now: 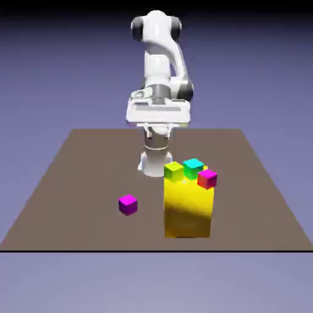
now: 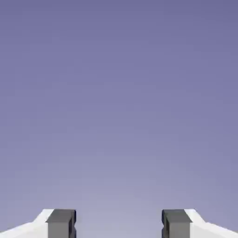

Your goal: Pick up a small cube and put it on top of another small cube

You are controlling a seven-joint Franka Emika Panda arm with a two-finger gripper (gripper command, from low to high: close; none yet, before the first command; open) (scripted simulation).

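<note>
A small magenta cube (image 1: 128, 204) lies alone on the brown table (image 1: 79, 177), left of a tall yellow block (image 1: 187, 211). Three small cubes rest on that block's top: a yellow-green one (image 1: 173, 171), a cyan-topped green one (image 1: 193, 166) and a red one with a magenta side (image 1: 207, 178). My gripper (image 2: 119, 224) is open, its grey fingertips (image 2: 61, 223) far apart with nothing between them. The hand view holds only the blue-violet backdrop and no cube. In the exterior view the white hand (image 1: 158, 113) hangs high above the table's far part, well above and behind all the cubes.
The yellow block stands near the table's front edge, right of the middle, and rises well above the table top. The robot's base (image 1: 154, 164) stands well behind it.
</note>
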